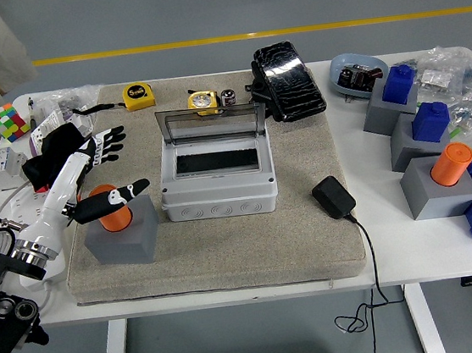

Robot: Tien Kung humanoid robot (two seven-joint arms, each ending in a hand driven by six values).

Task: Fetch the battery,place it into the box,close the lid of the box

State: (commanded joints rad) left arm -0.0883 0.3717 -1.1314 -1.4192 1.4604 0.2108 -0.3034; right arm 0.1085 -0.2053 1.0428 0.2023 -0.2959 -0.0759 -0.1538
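The left hand (pixel 90 172) is stretched out over the left side of the beige mat (pixel 219 255), fingers spread loose and nothing gripped; its thumb is laid across the top of the orange battery (pixel 111 218). That battery is seated upright in a grey block (pixel 123 234), just left of the grey box (pixel 216 174). The box is parked mid-mat with its clear lid (pixel 210 122) flipped up at the back, so the dark inside is exposed. A black adapter (pixel 333 197) is lying right of the box on the beige mat. Only a fingertip of the right hand is seen, in the bottom right corner.
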